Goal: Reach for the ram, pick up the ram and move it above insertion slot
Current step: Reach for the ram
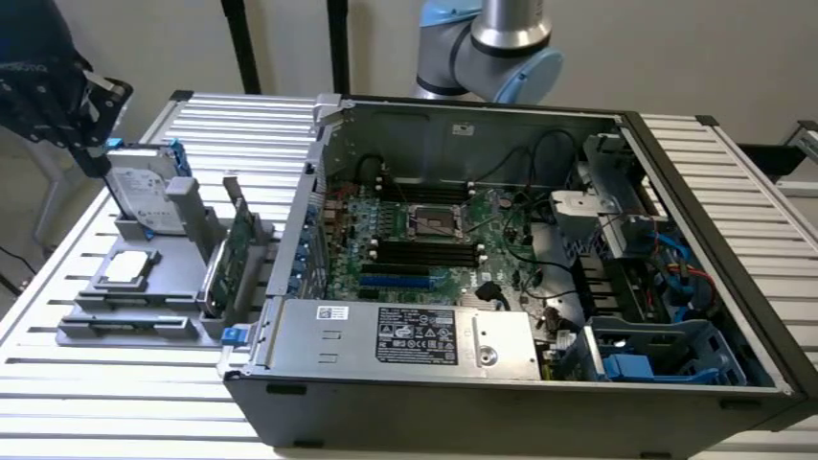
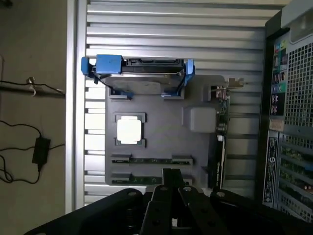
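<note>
Two rams stand on their long edges in a grey fixture [image 2: 161, 137]: one ram [image 2: 151, 159] beside the silver processor chip [image 2: 130, 131], and a second ram [image 2: 142, 180] closer to my fingers. My black gripper [image 2: 172, 176] hangs above the fixture, over that second stick and not touching it; its fingers meet in the middle and hold nothing. In the exterior view the gripper [image 1: 87, 153] is high at the left, over the fixture [image 1: 128, 307]. The black insertion slots [image 1: 422, 252] lie side by side on the motherboard inside the open case.
A hard drive in a blue carrier [image 2: 139, 73] stands on edge at one end of the fixture, and a green expansion card [image 1: 228, 259] stands upright between the fixture and the case wall [image 1: 301, 240]. Cables and drive cages crowd the case's right side.
</note>
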